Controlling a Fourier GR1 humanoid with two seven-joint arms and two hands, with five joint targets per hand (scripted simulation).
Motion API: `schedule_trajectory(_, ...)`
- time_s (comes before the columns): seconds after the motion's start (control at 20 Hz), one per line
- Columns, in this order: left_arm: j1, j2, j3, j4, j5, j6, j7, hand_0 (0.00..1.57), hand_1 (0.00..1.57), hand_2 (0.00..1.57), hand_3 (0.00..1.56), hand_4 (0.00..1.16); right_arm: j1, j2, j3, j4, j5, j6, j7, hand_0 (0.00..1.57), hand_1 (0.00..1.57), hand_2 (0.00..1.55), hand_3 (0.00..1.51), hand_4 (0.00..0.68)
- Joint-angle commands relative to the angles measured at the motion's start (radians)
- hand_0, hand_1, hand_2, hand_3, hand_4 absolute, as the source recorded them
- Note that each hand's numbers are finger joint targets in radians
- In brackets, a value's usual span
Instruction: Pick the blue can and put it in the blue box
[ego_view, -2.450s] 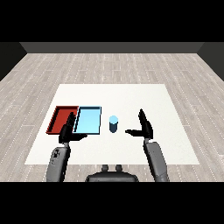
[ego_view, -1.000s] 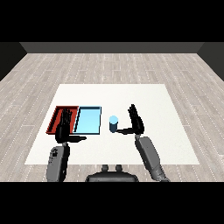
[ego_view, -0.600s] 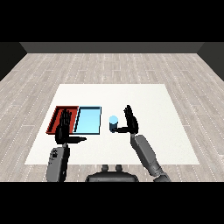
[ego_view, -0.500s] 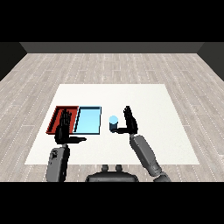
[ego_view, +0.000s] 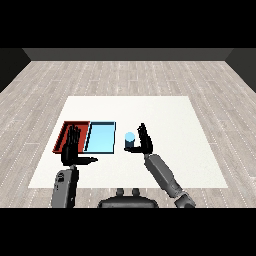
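Note:
A small blue can (ego_view: 129, 140) stands upright on the white table, just right of the light blue tray (ego_view: 101, 137). My right hand (ego_view: 144, 140) is right beside the can on its right, fingers straight and pointing up, thumb reaching toward the can's base; I cannot tell if it touches. My left hand (ego_view: 71, 145) hovers open over the near edge of the red tray (ego_view: 65, 131), fingers straight, thumb out to the right.
The red tray and the light blue tray lie side by side at the table's left. The white table (ego_view: 170, 125) stretches to the right and behind the can. Grey plank floor surrounds it.
My right hand has moved left, from well right of the can to right beside it. The left hand has shifted slightly left over the red tray's near edge. The can has not moved.

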Motion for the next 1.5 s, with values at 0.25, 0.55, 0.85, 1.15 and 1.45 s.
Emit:
schedule_trajectory(0.25,-0.025,0.014,0.028,0.038,0.014,-0.014,-0.009,0.00,0.00,0.00,0.00,0.00,-0.103,0.000,0.083,0.144,-0.134,-0.029,-0.059,0.00,0.00,0.00,0.00,0.000)
schedule_trajectory(0.55,-0.043,-0.020,-0.010,0.041,-0.014,0.018,-0.003,0.00,0.00,0.00,0.00,0.00,-0.184,0.000,0.051,0.253,-0.180,0.040,-0.062,0.00,0.00,0.00,0.00,0.000)
schedule_trajectory(0.85,0.044,-0.015,-0.009,-0.035,-0.001,-0.001,-0.001,0.00,0.00,0.00,0.00,0.00,-0.265,0.000,0.242,0.342,-0.382,-0.039,-0.163,0.00,0.00,0.00,0.00,0.000)
schedule_trajectory(1.15,-0.040,0.052,0.072,-0.011,0.062,-0.025,0.059,0.00,0.00,0.00,0.00,0.00,-0.291,0.000,0.214,0.374,-0.410,-0.016,-0.146,0.00,0.00,0.00,0.00,0.000)
schedule_trajectory(1.45,-0.048,-0.016,0.009,0.096,-0.013,0.005,-0.033,0.00,0.00,0.00,0.00,0.00,-0.276,0.000,0.203,0.375,-0.376,-0.104,-0.131,0.00,0.00,0.00,0.00,0.000)
